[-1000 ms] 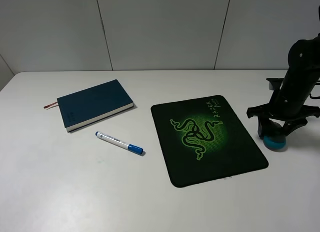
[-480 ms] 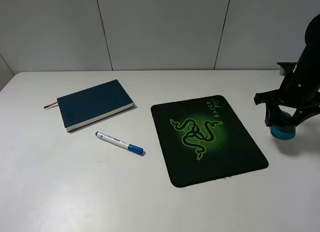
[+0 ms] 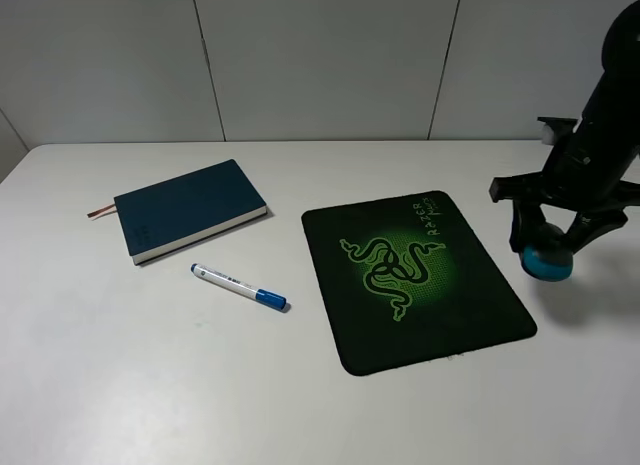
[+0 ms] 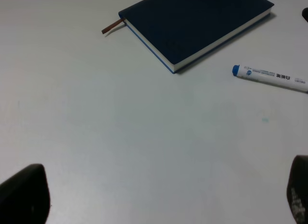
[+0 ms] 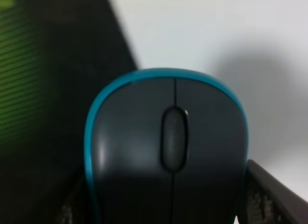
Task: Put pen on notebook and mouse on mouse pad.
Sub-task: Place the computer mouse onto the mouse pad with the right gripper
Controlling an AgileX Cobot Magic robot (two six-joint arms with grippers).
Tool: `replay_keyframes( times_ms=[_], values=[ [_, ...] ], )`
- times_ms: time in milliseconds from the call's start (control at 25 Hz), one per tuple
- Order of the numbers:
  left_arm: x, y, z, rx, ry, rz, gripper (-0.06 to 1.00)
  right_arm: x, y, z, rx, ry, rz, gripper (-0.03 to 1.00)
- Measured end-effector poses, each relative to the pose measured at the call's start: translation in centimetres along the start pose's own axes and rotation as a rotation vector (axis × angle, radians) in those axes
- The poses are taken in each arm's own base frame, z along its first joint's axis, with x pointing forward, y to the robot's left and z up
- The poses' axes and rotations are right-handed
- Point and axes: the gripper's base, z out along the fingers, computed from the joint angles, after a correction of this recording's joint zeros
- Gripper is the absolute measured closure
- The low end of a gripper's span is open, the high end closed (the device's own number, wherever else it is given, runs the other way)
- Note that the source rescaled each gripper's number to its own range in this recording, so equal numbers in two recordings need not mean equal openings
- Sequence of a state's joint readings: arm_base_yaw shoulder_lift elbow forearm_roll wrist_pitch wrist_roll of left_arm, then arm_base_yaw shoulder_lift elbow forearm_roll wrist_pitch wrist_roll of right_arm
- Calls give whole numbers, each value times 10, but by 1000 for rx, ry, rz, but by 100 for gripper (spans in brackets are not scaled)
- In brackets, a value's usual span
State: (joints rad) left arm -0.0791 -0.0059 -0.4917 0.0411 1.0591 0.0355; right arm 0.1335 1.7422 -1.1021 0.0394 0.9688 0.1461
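Observation:
My right gripper (image 3: pixel 546 247) is shut on the mouse (image 3: pixel 546 262), a dark grey one with teal sides, and holds it in the air just past the right edge of the mouse pad (image 3: pixel 416 280). Up close in the right wrist view the mouse (image 5: pixel 168 151) fills the picture over the pad's edge (image 5: pixel 62 89). The white pen with a blue cap (image 3: pixel 238 286) lies on the table in front of the dark blue notebook (image 3: pixel 188 209). In the left wrist view, the notebook (image 4: pixel 195 24) and pen (image 4: pixel 268 77) lie ahead; the left fingertips (image 4: pixel 24 195) stand wide apart.
The white table (image 3: pixel 150 385) carries all the items. A grey panelled wall (image 3: pixel 320 55) rises behind it. The left arm does not show in the exterior high view.
The right gripper lifted the mouse off the table, swung right, then came back left toward the pad's right edge. Pen, notebook and pad have not moved.

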Motion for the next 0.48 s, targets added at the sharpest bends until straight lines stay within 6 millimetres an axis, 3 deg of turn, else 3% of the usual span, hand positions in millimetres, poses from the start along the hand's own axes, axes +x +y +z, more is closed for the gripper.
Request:
replay_keyframes(
  times_ms=[280, 480],
  values=[
    [0, 0, 0, 0, 0, 0, -4, 11, 53, 1, 4, -30, -117, 96],
    [0, 0, 0, 0, 0, 0, -4, 15, 78, 7, -10, -58, -176, 96]
  ],
)
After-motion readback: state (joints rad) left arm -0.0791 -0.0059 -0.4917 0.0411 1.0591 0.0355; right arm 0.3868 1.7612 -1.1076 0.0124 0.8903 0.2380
